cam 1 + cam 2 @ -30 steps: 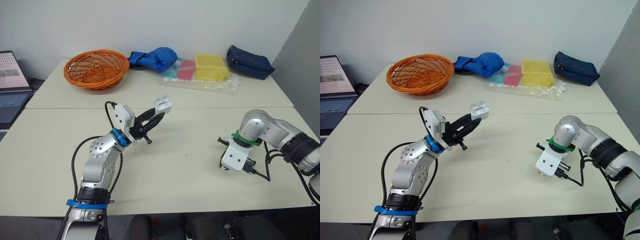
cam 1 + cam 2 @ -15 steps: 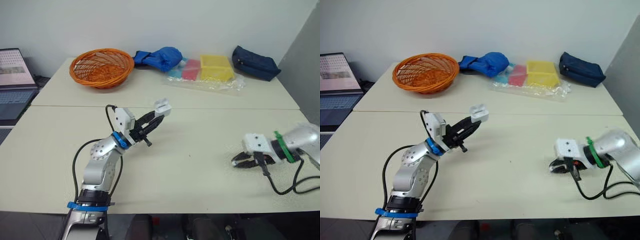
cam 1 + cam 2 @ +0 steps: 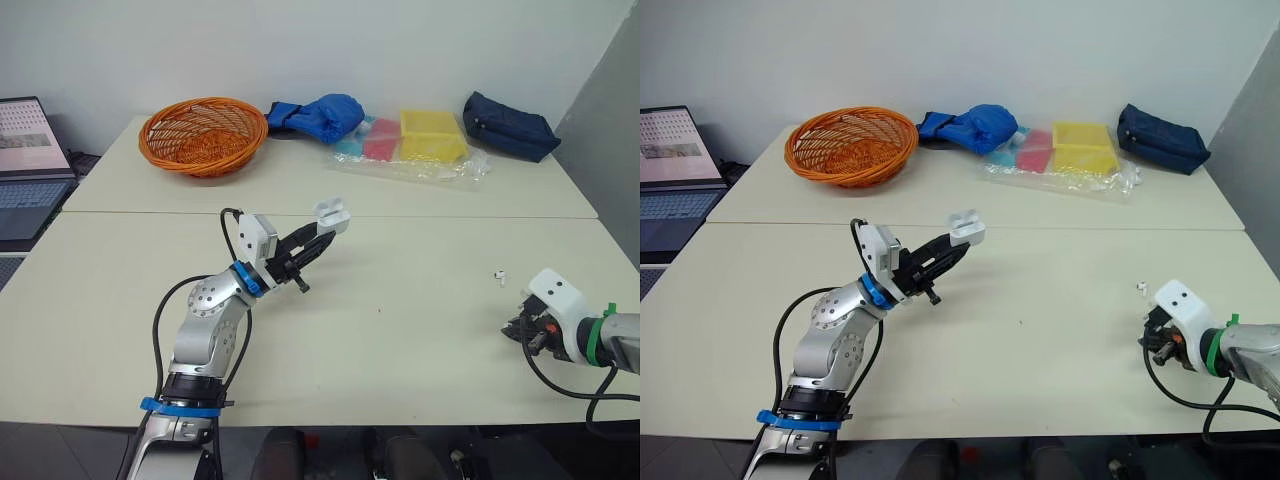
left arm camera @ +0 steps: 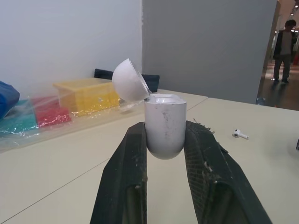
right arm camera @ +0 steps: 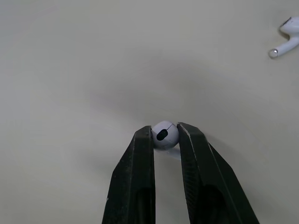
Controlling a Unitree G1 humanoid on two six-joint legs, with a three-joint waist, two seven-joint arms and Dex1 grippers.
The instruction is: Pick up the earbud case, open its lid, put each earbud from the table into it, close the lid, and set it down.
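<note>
My left gripper point(image 3: 322, 234) is shut on the white earbud case point(image 3: 332, 211) and holds it above the middle of the table. The case stands upright between the fingers, its lid point(image 4: 130, 87) tipped open. Near the table's right front edge, my right gripper point(image 5: 164, 132) is shut on a white earbud point(image 5: 165, 136), close over the tabletop. A second earbud point(image 3: 498, 275) lies loose on the table a little beyond and left of the right gripper point(image 3: 522, 328); the same earbud point(image 5: 286, 35) appears in the right wrist view.
At the back of the table are an orange basket point(image 3: 203, 135), a blue bag point(image 3: 318, 115), yellow and red boxes in a plastic sleeve point(image 3: 432, 135) and a navy pouch point(image 3: 505, 125). A laptop point(image 3: 25, 150) stands at the far left. A person point(image 4: 283, 39) stands far off.
My right arm swung from the table's middle right out to the right front edge, turning its gripper over; a loose earbud now shows beside it. The left gripper kept the open case, barely moving.
</note>
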